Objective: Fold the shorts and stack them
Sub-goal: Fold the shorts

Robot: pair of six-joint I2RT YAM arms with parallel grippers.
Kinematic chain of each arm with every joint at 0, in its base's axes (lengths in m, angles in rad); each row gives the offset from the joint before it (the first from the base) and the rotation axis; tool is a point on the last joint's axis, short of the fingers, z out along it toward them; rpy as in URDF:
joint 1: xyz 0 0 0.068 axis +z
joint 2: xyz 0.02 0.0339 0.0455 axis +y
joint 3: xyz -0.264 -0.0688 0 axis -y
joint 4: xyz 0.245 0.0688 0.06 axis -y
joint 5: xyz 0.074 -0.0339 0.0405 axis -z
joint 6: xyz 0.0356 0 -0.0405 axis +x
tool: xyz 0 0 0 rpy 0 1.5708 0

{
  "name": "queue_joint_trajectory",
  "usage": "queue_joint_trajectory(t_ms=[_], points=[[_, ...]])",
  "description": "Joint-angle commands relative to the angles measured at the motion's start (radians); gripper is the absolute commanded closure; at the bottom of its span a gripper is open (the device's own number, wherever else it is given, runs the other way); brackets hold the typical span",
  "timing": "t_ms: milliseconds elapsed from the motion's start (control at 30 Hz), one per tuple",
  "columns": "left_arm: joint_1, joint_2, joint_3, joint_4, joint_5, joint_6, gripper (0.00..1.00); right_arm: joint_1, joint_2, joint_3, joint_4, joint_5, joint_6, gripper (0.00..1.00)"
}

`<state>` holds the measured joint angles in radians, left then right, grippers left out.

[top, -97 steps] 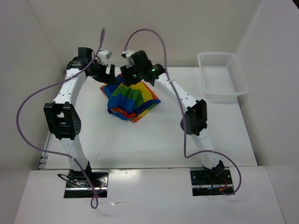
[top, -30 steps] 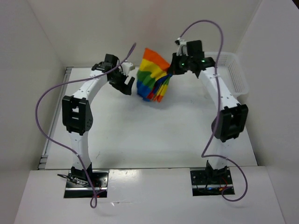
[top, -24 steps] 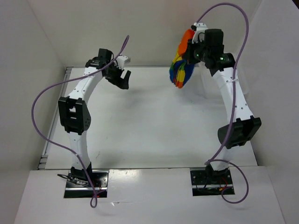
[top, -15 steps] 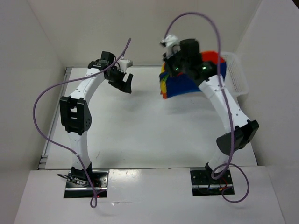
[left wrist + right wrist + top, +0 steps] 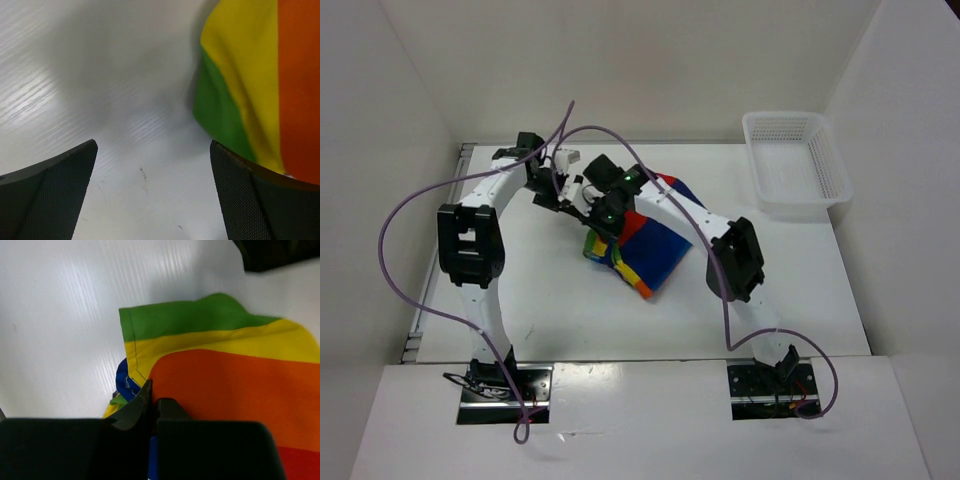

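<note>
The rainbow-striped shorts [image 5: 655, 245] lie bunched on the table left of centre, blue and red panels uppermost. My right gripper [image 5: 603, 212] is low over their left end. In the right wrist view it [image 5: 152, 396] is shut on the shorts [image 5: 225, 375], pinching the orange stripe near a hemmed corner. My left gripper [image 5: 563, 195] hangs just left of the cloth. The left wrist view shows it [image 5: 152, 150] open over bare table, with the green and yellow edge of the shorts [image 5: 250, 75] by its right finger [image 5: 260, 200].
A white mesh basket [image 5: 786, 116] stands at the back right corner of the table. White walls close in the table on the left, back and right. Both arms meet over the back left part of the table, cables looping above.
The right arm has swung the shorts down from high at the back right onto the table left of centre. The left gripper has shifted slightly toward them, still open.
</note>
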<state>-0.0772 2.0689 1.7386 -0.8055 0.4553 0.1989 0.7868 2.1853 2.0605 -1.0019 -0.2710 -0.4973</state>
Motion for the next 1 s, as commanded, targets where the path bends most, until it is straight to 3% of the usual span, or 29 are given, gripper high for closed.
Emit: queue_joint_trajectory(t_ms=[0,100,233,400,633,767,967], points=[[0.048,0.005,-0.001,0.02,0.08,-0.024,0.0,0.098,0.051,0.183,-0.026,-0.043,-0.009,1.0],[0.068,0.033,0.039,0.008,0.155,-0.035,0.0,0.098,0.073,0.297,0.028,0.001,0.042,1.0],[0.033,0.111,0.097,-0.015,0.172,-0.044,0.0,0.04,0.009,0.306,0.094,0.099,0.092,1.0],[0.011,0.137,0.064,0.005,0.27,-0.076,0.01,-0.064,-0.163,0.222,0.143,0.17,0.15,1.0],[-0.142,0.137,0.15,0.031,0.477,-0.118,0.04,-0.119,-0.271,0.167,0.18,0.243,0.177,1.0],[-0.226,0.151,0.179,0.176,0.505,-0.246,0.02,-0.139,-0.297,0.147,0.18,0.265,0.178,1.0],[-0.344,0.333,0.446,0.198,0.39,-0.345,0.02,-0.139,-0.347,0.095,0.18,0.288,0.178,1.0]])
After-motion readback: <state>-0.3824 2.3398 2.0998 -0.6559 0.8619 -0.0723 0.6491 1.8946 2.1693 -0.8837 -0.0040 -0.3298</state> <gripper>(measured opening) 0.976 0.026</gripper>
